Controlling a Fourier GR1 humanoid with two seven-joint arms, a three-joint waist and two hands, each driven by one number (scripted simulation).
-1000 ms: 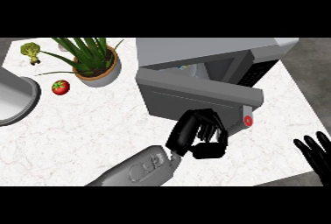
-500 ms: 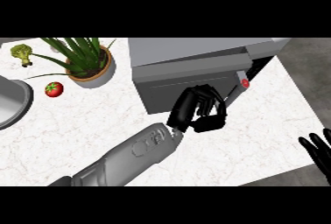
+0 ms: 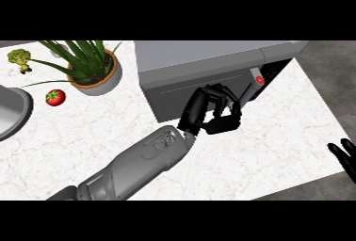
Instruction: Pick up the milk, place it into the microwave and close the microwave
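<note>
The grey microwave [image 3: 208,56] stands at the back of the counter. Its door [image 3: 170,96] lies almost flat against the front, with a red button [image 3: 256,80] near its right end. The black control panel shows at the right. My left hand [image 3: 207,109] rests against the door's face, fingers curled and holding nothing. The milk is out of sight. My right hand [image 3: 344,155] stays at the lower right edge, fingers up and open.
A potted green plant [image 3: 90,66] stands left of the microwave, with a tomato [image 3: 55,97] and a broccoli floret [image 3: 20,58] further left. Part of a grey round vessel [image 3: 10,113] shows at the left edge. The counter's edge runs along the right.
The microwave door has swung from wide open to nearly closed, with my left hand moving away from me against it. The right hand has stayed put.
</note>
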